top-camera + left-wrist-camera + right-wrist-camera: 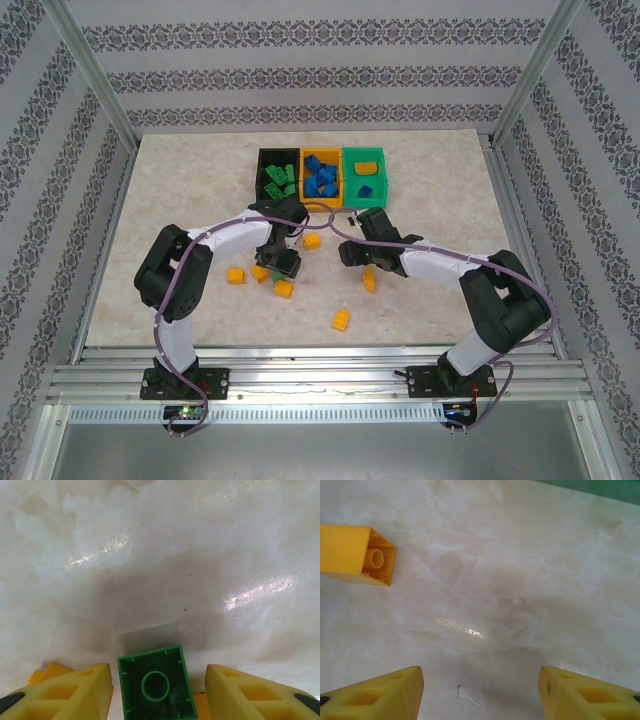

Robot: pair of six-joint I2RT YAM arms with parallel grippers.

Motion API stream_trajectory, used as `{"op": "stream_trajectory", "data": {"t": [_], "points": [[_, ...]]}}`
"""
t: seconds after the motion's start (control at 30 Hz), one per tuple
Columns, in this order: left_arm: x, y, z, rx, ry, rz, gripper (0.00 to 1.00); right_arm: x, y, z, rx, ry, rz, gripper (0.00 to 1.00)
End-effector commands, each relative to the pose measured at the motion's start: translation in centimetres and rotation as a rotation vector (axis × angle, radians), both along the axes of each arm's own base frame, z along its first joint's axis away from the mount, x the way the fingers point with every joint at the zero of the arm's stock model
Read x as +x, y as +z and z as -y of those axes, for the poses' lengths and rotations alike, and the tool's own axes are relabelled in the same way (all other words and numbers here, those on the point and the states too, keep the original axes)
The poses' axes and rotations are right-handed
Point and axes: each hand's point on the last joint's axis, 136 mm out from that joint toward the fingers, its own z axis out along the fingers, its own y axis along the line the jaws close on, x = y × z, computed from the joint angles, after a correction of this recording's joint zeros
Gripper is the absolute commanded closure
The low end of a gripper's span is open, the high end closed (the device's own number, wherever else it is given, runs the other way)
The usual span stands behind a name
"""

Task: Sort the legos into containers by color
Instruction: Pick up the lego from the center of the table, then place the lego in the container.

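The small green studded plastic brick [156, 685] sat low and centre in the left wrist view, between the left gripper's [157, 666] yellow fingers, hollow underside toward the camera. Thin gaps showed either side, so I couldn't tell whether it was clamped. Overhead, the black open-top plastic bin [262, 170] holding green bricks lay straight up-frame, nearer the left arm. The right gripper [480, 670] stood wide open and empty, with a yellow-orange plastic brick [355, 554] at upper left, long axis left-right.
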Motion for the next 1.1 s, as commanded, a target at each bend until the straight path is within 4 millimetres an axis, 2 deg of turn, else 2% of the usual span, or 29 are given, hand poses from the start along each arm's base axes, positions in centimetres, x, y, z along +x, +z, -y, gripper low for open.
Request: {"op": "stream_trajectory", "data": {"t": [0.0,0.2,0.4,0.53,0.73,0.9,1.07], "points": [[-2.8,-1.5,-0.9,0.043,0.008,-0.099,0.49,0.3,0.4,-0.3,-0.019,0.009,0.019,0.37],[-2.4,-1.2,-0.1,0.002,0.017,-0.088,0.65,0.2,0.7,-0.3,-0.017,0.009,0.029,0.38],[-1.0,0.3,0.2,0.002,0.012,-0.036,0.67,0.2,1.1,-0.1,-0.013,0.006,0.04,0.38],[1.3,2.2,0.2,-0.017,0.005,0.027,0.67,0.1,1.1,0.0,-0.023,0.006,0.037,0.38],[7.6,6.0,-1.0,-0.062,0.064,0.162,0.67,0.1,1.0,0.0,-0.021,0.004,0.039,0.38],[14.3,9.2,-2.6,-0.107,0.129,0.298,0.67,0.1,1.1,-0.1,-0.021,0.005,0.042,0.38],[20.0,10.4,-3.9,-0.136,0.172,0.381,0.66,0.2,1.0,0.2,-0.035,0.001,0.046,0.38]]}}
